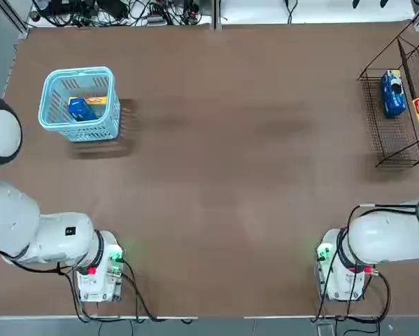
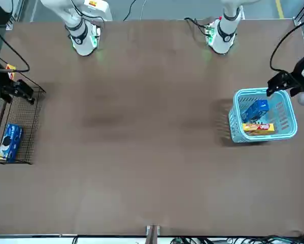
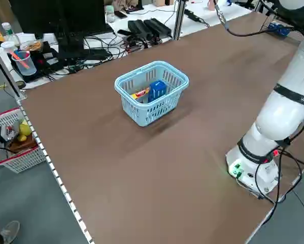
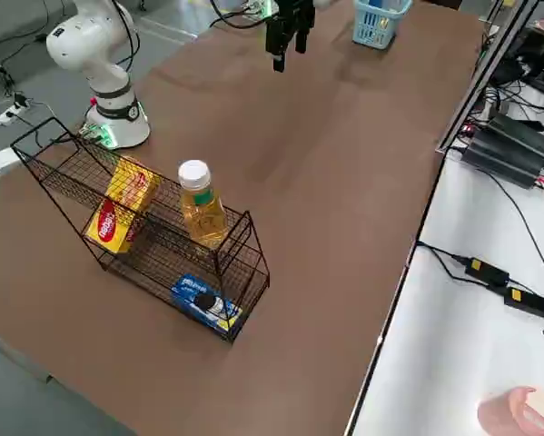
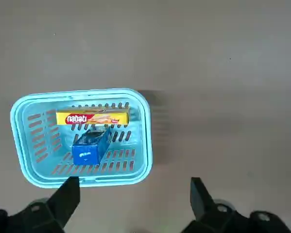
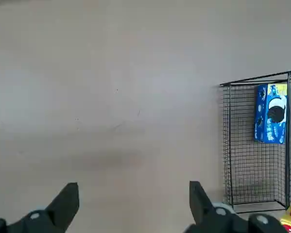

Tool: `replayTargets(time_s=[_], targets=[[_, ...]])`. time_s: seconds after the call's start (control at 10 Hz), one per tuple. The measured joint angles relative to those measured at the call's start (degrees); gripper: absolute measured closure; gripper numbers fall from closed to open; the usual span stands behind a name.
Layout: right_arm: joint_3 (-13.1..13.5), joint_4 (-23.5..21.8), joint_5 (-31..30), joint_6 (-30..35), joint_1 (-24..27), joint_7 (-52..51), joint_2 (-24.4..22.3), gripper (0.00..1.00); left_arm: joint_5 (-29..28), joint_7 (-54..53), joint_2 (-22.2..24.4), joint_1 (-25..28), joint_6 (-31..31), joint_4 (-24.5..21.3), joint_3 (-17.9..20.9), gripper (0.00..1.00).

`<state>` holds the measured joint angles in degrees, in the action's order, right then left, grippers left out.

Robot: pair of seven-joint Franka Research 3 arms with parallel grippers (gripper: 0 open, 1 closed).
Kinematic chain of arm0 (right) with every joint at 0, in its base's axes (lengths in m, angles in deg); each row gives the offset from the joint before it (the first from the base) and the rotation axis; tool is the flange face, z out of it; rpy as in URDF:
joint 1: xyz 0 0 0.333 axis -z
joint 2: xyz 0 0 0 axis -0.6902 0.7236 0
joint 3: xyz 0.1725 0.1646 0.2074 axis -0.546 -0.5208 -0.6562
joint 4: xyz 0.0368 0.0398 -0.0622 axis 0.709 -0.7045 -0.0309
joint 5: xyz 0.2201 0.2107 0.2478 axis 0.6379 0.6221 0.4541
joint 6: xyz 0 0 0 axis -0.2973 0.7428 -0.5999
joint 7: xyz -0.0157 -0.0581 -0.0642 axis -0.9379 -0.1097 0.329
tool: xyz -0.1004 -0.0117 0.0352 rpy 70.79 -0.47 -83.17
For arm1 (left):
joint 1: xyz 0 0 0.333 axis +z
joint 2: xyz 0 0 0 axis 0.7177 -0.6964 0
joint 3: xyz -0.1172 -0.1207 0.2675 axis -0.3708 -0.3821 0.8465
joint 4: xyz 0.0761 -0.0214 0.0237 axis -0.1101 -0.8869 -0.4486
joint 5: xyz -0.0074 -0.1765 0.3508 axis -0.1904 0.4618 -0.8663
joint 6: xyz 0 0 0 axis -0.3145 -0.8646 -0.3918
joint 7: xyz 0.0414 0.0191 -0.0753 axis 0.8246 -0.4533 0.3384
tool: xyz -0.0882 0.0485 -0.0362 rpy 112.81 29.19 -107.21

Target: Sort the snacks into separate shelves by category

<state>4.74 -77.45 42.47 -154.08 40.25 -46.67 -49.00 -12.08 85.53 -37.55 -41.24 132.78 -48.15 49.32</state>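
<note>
Light blue basket (image 1: 55, 115) at worktop (image 1: 216, 182) left: one blue packet (image 5: 91, 145), one yellow-orange box (image 5: 93, 118) inside. Wire rack (image 4: 153, 238) at right: blue packet (image 4: 205, 303) on lower tier, yellow-orange box (image 4: 120, 203) and bottle (image 4: 202, 204) on upper. Left gripper (image 5: 130, 196) and right gripper (image 6: 133, 199) released, fingers spread, empty.

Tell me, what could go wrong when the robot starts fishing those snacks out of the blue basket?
The blue packet leans against the yellow box inside the light blue basket, so the open left gripper might nudge both or catch the basket's wall and drag it. On the wire rack, a bottle stands beside the yellow box already there; placing another snack could knock it over.
</note>
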Motion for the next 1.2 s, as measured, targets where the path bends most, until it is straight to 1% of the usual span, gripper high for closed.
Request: replayTargets(time_s=[0.4,0.6,0.7,0.9,1.1,1.2], targets=[[0.00,0.00,0.00,0.08,0.00,0.00,0.00,0.00,-0.01,-0.08,-0.22,0.30,-0.07,-0.11,0.15,0.00],[0.01,0.00,0.00,0.08,0.00,0.00,0.00,0.00,-0.30,0.09,-0.88,2.79,-0.03,-1.39,0.37,0.02],[0.01,0.00,0.00,0.08,0.00,0.00,0.00,0.00,-0.43,0.15,-1.24,4.79,0.39,-2.85,0.48,0.03],[0.03,-0.01,0.00,0.08,0.01,0.00,0.00,0.00,-0.93,0.14,-1.74,8.43,4.20,-7.51,0.62,0.03],[0.02,-0.01,0.00,0.07,0.01,0.00,0.00,0.00,-2.13,0.15,-1.73,8.88,8.79,-13.36,0.53,0.04],[0.02,-0.02,0.00,0.05,0.01,0.00,0.00,0.00,-2.33,0.27,-1.24,8.78,11.85,-17.10,0.33,0.04]])
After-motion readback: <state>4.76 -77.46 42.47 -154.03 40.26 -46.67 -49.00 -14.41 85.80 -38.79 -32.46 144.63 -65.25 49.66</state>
